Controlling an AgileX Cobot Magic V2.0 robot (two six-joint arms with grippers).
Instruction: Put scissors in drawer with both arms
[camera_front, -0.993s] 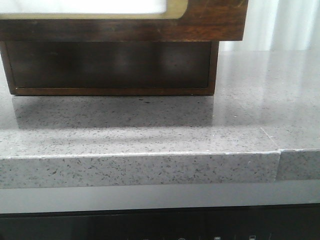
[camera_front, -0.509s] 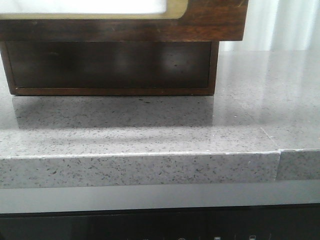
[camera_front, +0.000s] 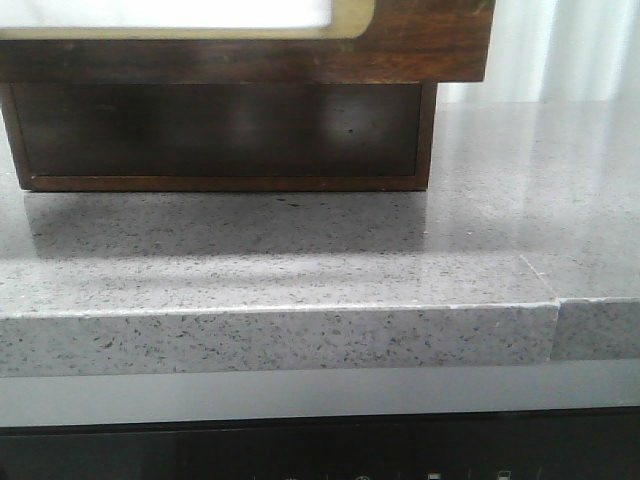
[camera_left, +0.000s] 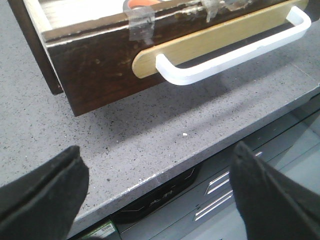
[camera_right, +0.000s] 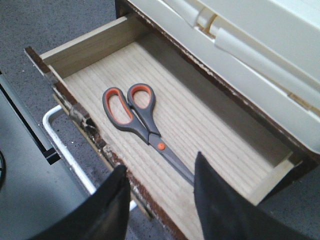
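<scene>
scissors lie flat in the open drawer

the scissors (camera_right: 142, 123) lie flat on the pale wood floor inside the drawer (camera_right: 215, 135). nothing is holding them. the finger loops, with orange inside, point to one end wall of the drawer. the blades point toward the other end and slip out of sight under a finger of the right gripper (camera_right: 162, 197). that gripper hangs over the drawer with its fingers apart and nothing between them.

the left gripper (camera_left: 155, 192) is out in front of the drawer, over the grey counter (camera_left: 165, 135). its two black fingers (camera_left: 42, 192) are spread wide and hold nothing. the white handle (camera_left: 225, 57) on the drawer front is well ahead of it, not touched.

in the front view only the low part of the drawer front (camera_front: 420, 40) shows, sticking out above the counter. no arm shows there.

the scissors look small, light and stiff. the blades look smooth, so they may slide if pinched there. if they ever need lifting again, the thick spot near the orange dot, where the two halves cross, looks like the best place to pinch.

the drawer looks hard and heavy, with old scratched wood and bits of tape on top. the white handle looks like the place to grab or push. i think the step left is to push the drawer shut.
</scene>
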